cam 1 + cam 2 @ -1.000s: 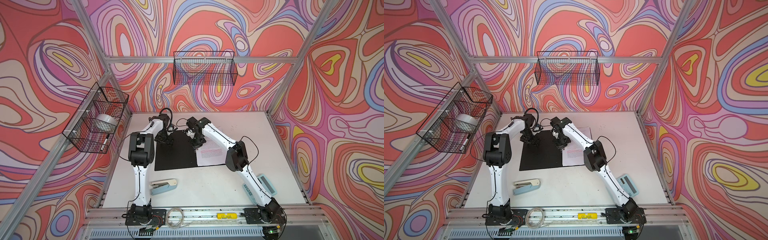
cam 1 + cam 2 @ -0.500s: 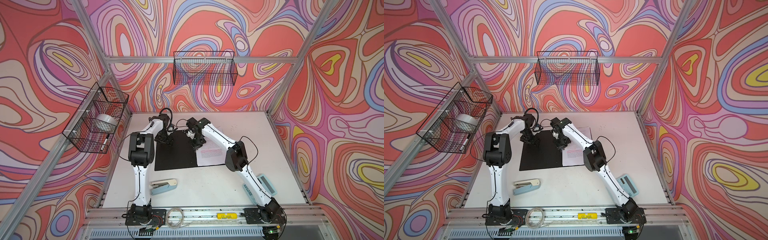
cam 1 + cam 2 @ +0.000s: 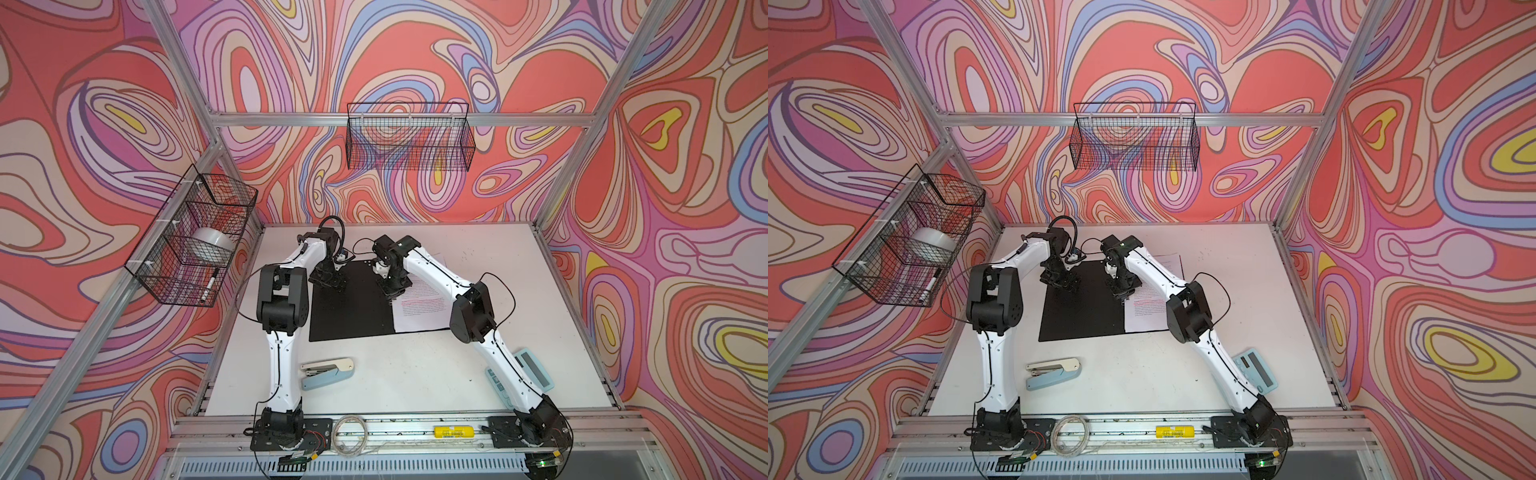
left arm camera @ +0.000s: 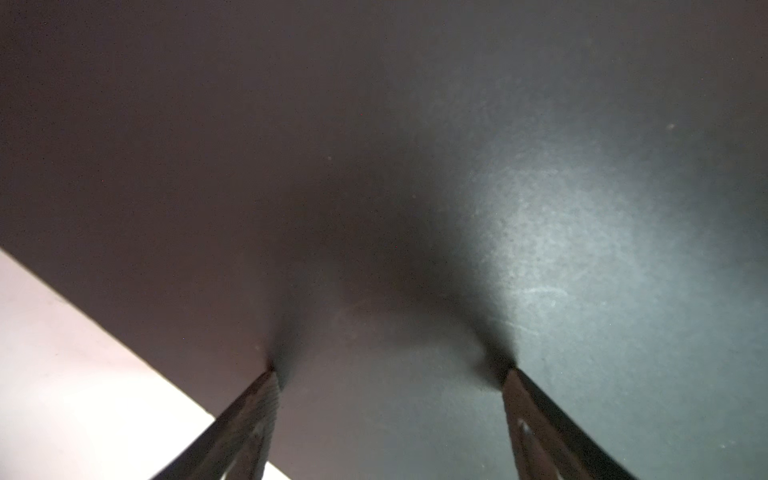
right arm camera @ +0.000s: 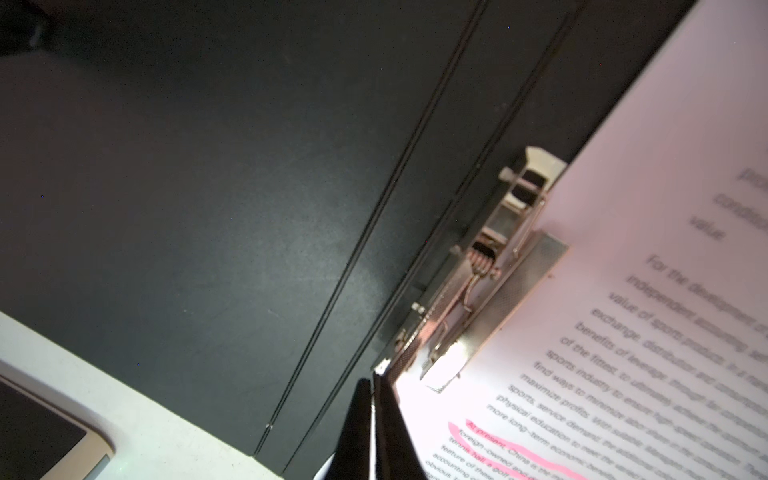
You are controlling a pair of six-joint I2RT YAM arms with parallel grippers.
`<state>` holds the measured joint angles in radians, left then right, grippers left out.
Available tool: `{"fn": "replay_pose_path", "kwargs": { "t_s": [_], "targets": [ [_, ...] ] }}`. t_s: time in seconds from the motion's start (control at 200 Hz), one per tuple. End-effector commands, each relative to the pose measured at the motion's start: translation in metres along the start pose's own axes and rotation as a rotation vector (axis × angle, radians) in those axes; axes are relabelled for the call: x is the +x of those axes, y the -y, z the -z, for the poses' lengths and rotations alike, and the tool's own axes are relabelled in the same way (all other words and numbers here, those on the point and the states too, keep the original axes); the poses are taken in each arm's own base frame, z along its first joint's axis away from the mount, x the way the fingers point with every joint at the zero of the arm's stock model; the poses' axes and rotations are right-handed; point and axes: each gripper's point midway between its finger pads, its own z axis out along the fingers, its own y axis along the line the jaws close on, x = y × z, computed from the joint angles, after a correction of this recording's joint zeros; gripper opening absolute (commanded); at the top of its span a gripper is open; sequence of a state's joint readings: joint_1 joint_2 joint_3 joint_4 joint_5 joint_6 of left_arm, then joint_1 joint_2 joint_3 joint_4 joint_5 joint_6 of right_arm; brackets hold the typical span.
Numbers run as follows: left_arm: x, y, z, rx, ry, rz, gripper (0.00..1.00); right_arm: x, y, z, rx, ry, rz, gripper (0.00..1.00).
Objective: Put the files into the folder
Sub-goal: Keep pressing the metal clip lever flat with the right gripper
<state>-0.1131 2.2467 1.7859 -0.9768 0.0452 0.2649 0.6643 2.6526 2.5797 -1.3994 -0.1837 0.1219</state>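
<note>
Both top views: folder (image 3: 353,307) open on table (image 3: 415,374), black inside up; files (image 3: 419,307) cover its right half; bare table around, stapler (image 3: 328,373) well apart in front.
Left wrist: left gripper (image 4: 390,374) spread, resting on black flap near its edge.
Right wrist: right gripper (image 5: 374,386) pressed together, tip at files' edge beside metal clip (image 5: 490,282).

we see no resolvable change over the last second, right gripper (image 5: 372,380) no shift beside the clip (image 5: 482,270), left gripper (image 4: 390,374) no shift on the folder (image 3: 353,307), files (image 3: 419,309) no slide, any motion is below what both top views show
</note>
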Motion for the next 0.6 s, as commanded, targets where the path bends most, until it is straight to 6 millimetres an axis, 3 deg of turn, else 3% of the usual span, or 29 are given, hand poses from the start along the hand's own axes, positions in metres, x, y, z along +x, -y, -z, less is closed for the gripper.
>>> {"fn": "replay_pose_path", "kwargs": {
  "t_s": [0.0,0.361,0.596],
  "targets": [
    [0.034,-0.009,-0.056,-0.017,-0.157,0.018,0.84,0.042,0.032,-0.066,0.103,-0.214,-0.028,0.06],
    [0.033,-0.01,-0.057,-0.016,-0.158,0.018,0.84,0.042,0.04,-0.071,0.146,-0.22,-0.027,0.06],
    [0.033,-0.01,-0.058,-0.02,-0.161,0.014,0.84,0.036,0.037,-0.06,0.138,-0.19,-0.026,0.06]
  ]
}}
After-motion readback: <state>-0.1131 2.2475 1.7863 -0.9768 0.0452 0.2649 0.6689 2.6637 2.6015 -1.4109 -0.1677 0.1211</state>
